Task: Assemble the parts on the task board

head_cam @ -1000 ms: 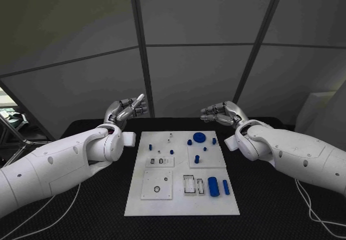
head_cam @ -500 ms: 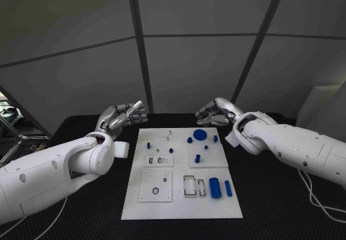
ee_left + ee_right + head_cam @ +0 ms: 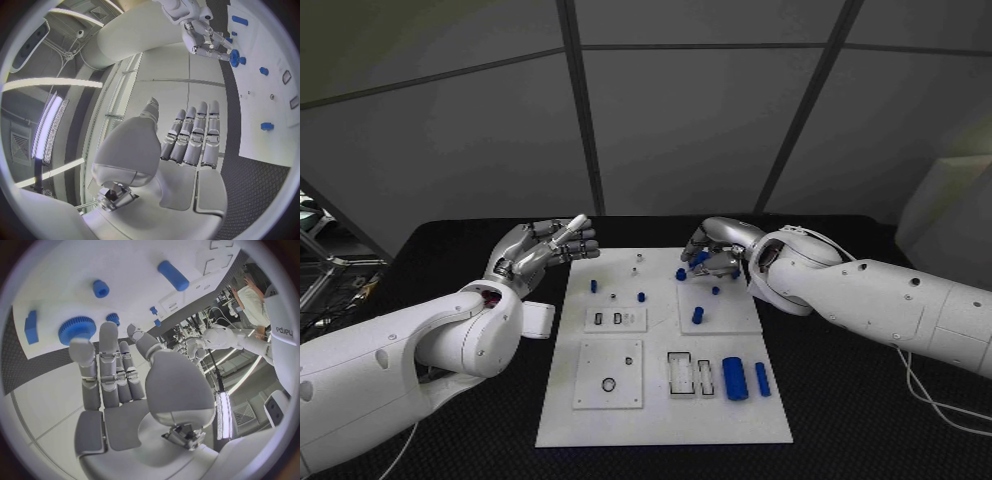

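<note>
While the task board [image 3: 661, 400] is lying flat at the centre of the black worktop [image 3: 877, 400], the blue parts are sitting on it: a toothed gear [image 3: 76, 328] at the board's 1 o'clock corner, a thick cylinder [image 3: 734, 377] and a slimmer bar [image 3: 762, 378] at about 4 o'clock, small pegs [image 3: 642, 296] nearer the middle. The right hand [image 3: 715, 250] is hovering over the gear, fingers [image 3: 106, 347] curled and mostly closed, tips just beside the gear; contact cannot be told. The left hand [image 3: 542, 246] is hanging at the board's 10 o'clock, off its edge, fingers [image 3: 194, 135] straight, gripping nothing.
</note>
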Available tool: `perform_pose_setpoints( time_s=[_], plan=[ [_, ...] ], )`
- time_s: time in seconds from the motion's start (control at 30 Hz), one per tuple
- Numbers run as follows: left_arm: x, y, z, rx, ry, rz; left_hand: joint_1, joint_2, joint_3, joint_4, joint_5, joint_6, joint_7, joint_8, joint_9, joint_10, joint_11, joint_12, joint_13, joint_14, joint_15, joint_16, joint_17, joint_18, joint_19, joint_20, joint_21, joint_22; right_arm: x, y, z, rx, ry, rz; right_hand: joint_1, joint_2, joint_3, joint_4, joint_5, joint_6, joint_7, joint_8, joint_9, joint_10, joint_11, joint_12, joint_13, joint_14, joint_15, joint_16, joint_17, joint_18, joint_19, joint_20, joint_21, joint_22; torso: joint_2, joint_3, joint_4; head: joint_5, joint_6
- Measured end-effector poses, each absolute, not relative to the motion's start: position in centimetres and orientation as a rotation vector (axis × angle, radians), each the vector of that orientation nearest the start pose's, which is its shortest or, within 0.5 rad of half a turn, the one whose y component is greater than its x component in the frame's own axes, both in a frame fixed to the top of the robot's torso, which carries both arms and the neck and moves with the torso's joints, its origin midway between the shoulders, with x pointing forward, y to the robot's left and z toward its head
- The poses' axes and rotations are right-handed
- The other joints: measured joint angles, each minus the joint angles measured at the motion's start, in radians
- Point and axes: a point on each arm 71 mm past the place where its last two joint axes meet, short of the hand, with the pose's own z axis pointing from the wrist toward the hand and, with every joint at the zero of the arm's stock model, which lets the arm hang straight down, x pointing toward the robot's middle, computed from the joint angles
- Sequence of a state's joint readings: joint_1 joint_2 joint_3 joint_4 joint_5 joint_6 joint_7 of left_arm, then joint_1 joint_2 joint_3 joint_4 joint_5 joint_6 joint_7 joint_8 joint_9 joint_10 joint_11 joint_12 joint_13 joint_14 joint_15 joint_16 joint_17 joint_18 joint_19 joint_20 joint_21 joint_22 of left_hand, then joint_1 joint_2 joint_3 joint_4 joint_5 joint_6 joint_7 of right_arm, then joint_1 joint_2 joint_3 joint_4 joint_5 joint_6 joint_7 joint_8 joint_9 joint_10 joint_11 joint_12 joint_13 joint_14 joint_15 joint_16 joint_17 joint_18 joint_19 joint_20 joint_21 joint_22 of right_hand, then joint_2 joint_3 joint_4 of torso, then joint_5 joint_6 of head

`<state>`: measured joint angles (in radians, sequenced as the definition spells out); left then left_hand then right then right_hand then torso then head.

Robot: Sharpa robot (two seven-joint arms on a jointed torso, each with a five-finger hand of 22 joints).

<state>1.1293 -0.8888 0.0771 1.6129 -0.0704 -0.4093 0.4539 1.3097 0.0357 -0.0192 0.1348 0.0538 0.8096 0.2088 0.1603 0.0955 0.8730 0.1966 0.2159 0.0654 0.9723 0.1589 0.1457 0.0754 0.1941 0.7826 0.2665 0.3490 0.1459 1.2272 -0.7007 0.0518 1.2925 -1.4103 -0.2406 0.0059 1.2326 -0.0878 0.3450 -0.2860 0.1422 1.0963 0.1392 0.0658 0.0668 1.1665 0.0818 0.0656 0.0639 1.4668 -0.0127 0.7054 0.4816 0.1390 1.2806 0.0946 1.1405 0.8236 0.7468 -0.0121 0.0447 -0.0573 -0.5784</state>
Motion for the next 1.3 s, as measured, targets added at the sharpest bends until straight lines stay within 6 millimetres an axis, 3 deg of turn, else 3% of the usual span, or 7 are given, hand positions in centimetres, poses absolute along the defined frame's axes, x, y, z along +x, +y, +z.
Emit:
perform_pose_setpoints(
  time_s=[0.07, 0.17, 0.2, 0.33, 0.7, 0.8, 1.3],
  plan=[
    [47.6, 21.1, -15.5, -1.051, 1.273, -1.567, 0.0, 0.0, 0.0, 0.0, 0.0, 0.003, -0.003, 0.0, 0.0, 0.0, 0.0, 0.0, 0.0, 0.0, 0.0, 0.0, 0.0, 0.0, 0.0, 0.0, 0.0, 0.0, 53.9, -18.9, -15.4, -0.156, 1.618, 0.674, -0.003, -0.003, 0.006, -0.002, 0.0, 0.0, 0.0, 0.0, 0.0, 0.0, 0.0, 0.0, 0.0, 0.0, 0.0, 0.08, 0.076, -0.016, 0.015, 0.004, 0.052, 0.069, 0.005, -0.0001, 0.0011, -0.001, 0.0],
    [47.5, 20.9, -15.4, -1.047, 1.277, -1.576, 0.0, 0.0, 0.0, 0.0, 0.0, 0.004, -0.004, 0.0, 0.0, 0.0, 0.0, 0.0, 0.0, 0.0, 0.0, 0.0, 0.0, 0.0, 0.0, 0.0, 0.0, 0.0, 53.8, -18.5, -15.3, -0.185, 1.621, 0.648, -0.008, 0.002, 0.012, 0.003, 0.0, 0.0, 0.0, 0.0, 0.0, -0.004, 0.004, 0.0, 0.0, 0.0, 0.0, 0.174, 0.169, -0.016, 0.034, 0.008, 0.109, 0.148, 0.013, -0.0001, 0.0031, -0.002, 0.001],
    [47.5, 20.9, -15.4, -1.046, 1.278, -1.577, 0.0, 0.0, 0.0, 0.0, 0.0, 0.004, -0.004, 0.0, 0.0, 0.0, 0.0, 0.0, 0.0, 0.0, 0.0, 0.0, 0.0, 0.0, 0.0, 0.0, 0.0, 0.0, 53.8, -18.3, -15.3, -0.191, 1.622, 0.642, -0.008, 0.002, 0.015, 0.0, 0.0, 0.0, 0.0, 0.0, 0.0, -0.004, 0.004, 0.0, 0.0, 0.0, 0.0, 0.198, 0.191, -0.029, 0.035, 0.007, 0.123, 0.167, 0.015, 0.0, 0.0035, -0.003, 0.001],
    [47.3, 20.8, -15.3, -1.041, 1.281, -1.582, 0.0, 0.0, -0.003, -0.003, 0.0, 0.004, -0.004, 0.0, 0.0, 0.0, 0.0, 0.0, 0.0, 0.0, 0.0, 0.0, 0.0, 0.0, 0.0, 0.0, 0.0, 0.0, 53.8, -18.1, -15.3, -0.21, 1.625, 0.614, -0.012, -0.001, 0.022, 0.002, 0.0, 0.0, 0.0, 0.0, 0.0, -0.004, 0.004, 0.0, 0.0, -0.004, 0.004, 0.264, 0.255, -0.031, 0.048, 0.013, 0.162, 0.224, 0.02, 0.0001, 0.0053, -0.005, 0.001],
    [47.2, 20.9, -15.2, -1.036, 1.288, -1.585, 0.0, 0.0, -0.003, -0.003, 0.0, 0.003, -0.004, 0.0, 0.0, 0.0, 0.0, 0.0, 0.0, 0.0, 0.0, 0.0, 0.0, 0.0, 0.004, -0.004, 0.0, 0.0, 53.9, -17.8, -15.2, -0.229, 1.618, 0.561, -0.02, 0.007, 0.03, 0.005, 0.002, -0.004, 0.004, 0.0, 0.0, -0.004, 0.004, 0.0, 0.001, 0.0, 0.008, 0.321, 0.31, -0.031, 0.059, 0.011, 0.194, 0.272, 0.025, 0.0013, 0.0088, -0.005, 0.0],
    [47.2, 20.9, -15.2, -1.036, 1.29, -1.584, 0.0, 0.0, -0.003, -0.003, 0.0, 0.003, -0.003, 0.0, 0.0, 0.0, 0.0, 0.0, 0.0, 0.0, 0.0, 0.0, 0.0, 0.0, 0.004, -0.004, 0.0, 0.0, 54.0, -17.6, -15.2, -0.234, 1.616, 0.556, -0.022, 0.009, 0.033, 0.007, 0.006, -0.004, 0.004, 0.0, 0.0, -0.004, 0.004, 0.0, 0.001, 0.0, 0.008, 0.342, 0.33, -0.047, 0.067, 0.011, 0.207, 0.292, 0.025, 0.0017, 0.0099, -0.005, -0.001],
    [47.3, 21.0, -15.3, -1.038, 1.298, -1.583, 0.0, 0.0, -0.002, -0.003, 0.0, 0.003, -0.003, 0.0, 0.0, 0.0, 0.0, 0.0, 0.0, 0.0, 0.0, -0.004, 0.0, 0.0, 0.007, 0.0, 0.004, 0.0, 54.3, -17.2, -15.3, -0.239, 1.62, 0.533, -0.031, 0.018, 0.061, 0.009, 0.011, -0.004, 0.004, 0.0, 0.0, 0.017, -0.002, 0.0, 0.001, 0.0, 0.008, 0.398, 0.39, -0.047, 0.087, 0.012, 0.245, 0.354, 0.027, 0.0019, 0.0136, -0.008, -0.009]
  ],
)
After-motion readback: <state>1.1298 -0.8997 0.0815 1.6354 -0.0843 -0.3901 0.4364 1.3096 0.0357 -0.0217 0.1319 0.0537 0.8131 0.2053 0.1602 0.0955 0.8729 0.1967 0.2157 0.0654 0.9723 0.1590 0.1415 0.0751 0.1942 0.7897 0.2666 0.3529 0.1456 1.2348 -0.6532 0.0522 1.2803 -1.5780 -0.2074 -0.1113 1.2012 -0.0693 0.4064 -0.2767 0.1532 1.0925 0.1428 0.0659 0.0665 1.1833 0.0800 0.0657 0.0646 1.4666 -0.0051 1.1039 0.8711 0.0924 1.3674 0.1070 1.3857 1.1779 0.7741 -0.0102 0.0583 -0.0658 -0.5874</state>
